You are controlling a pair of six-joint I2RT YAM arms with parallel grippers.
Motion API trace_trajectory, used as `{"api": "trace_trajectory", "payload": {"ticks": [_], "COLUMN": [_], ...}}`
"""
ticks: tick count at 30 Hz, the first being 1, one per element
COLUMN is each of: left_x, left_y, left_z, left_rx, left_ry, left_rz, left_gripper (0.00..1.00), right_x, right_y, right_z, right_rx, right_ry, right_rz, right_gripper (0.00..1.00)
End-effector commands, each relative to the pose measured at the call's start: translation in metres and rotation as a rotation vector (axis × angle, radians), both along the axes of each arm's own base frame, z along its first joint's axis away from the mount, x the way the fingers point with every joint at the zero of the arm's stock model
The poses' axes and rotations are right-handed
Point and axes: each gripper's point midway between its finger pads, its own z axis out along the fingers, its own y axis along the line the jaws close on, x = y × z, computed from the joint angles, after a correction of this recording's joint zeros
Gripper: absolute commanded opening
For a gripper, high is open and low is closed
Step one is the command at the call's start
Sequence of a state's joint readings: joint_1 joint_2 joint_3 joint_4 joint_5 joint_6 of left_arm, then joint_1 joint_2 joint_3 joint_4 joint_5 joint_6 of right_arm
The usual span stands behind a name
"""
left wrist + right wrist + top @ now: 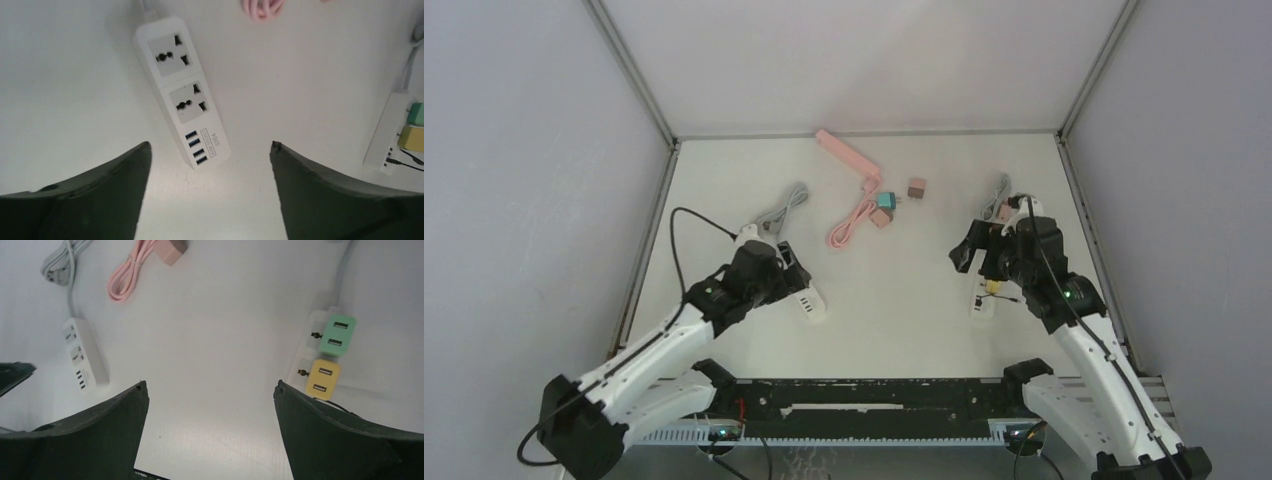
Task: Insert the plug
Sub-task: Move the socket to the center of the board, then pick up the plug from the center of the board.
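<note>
The left gripper (210, 145) has its fingers (115, 180) spread wide and holds nothing. A white strip (180, 92) lies flat on the table (904, 300) straight ahead of them. Its end with the blue USB ports (196, 148) reaches into the gap between the two tips, closer to the left finger, and neither finger touches it. Its two sockets lie further ahead, both bare.

Well ahead of both grippers and between them, a coiled pink cable (852, 222) runs to a pink strip (849, 157). A teal plug (885, 200) and a brown plug (916, 187) lie loose just right of that cable.

The right gripper (210, 383) also has its fingers (325, 430) wide apart, with nothing between them. Ahead of its right finger and just beyond the tip lies a second strip (312, 322). A yellow plug (322, 379) is seated in the socket nearer the finger, and a green plug (339, 335) sits in the next socket, further ahead. The two plugs sit side by side, almost touching. Ahead and to the left of the left finger, this wrist view shows the white strip again, with a bundled grey cable (62, 262) beyond it.
</note>
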State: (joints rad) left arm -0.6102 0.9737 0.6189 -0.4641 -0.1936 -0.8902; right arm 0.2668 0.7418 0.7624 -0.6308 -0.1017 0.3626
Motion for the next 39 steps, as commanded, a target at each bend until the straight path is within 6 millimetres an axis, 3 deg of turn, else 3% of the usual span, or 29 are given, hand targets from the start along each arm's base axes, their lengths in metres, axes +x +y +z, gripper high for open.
{"api": "trace_trajectory", "payload": {"ticks": [1,8,14,20,27,39], "left_x": [0.011,0.003,-0.011,-0.027,-0.034,-0.025], "left_y": [0.034,0.070,0.103,0.102,0.102,0.103], "left_z": [0.063,0.147,0.181,0.186,0.181,0.172], "left_rx": [0.112,0.254,0.387,0.337,0.328,0.342], "left_ry": [-0.232,-0.486,-0.642,-0.796,-0.852,-0.802], "left_rz": [0.021,-0.031,-0.034,-0.090,-0.117,-0.105], "left_gripper": [0.96,1.00,1.00,1.00,1.00,1.00], "right_x": [0.007,0.035,0.066,0.105,0.149,0.217], "right_y": [-0.024,-0.051,-0.088,-0.138,-0.196,-0.245], "right_z": [0.013,0.017,0.015,0.006,-0.014,-0.052], "right_rx": [-0.108,-0.124,-0.147,-0.155,-0.177,-0.223], "right_ry": [0.052,0.092,0.104,0.103,0.138,0.230], "right_rz": [-0.098,-0.210,-0.336,-0.515,-0.730,-1.016], "right_gripper": [1.00,1.00,1.00,0.96,0.95,0.95]}}
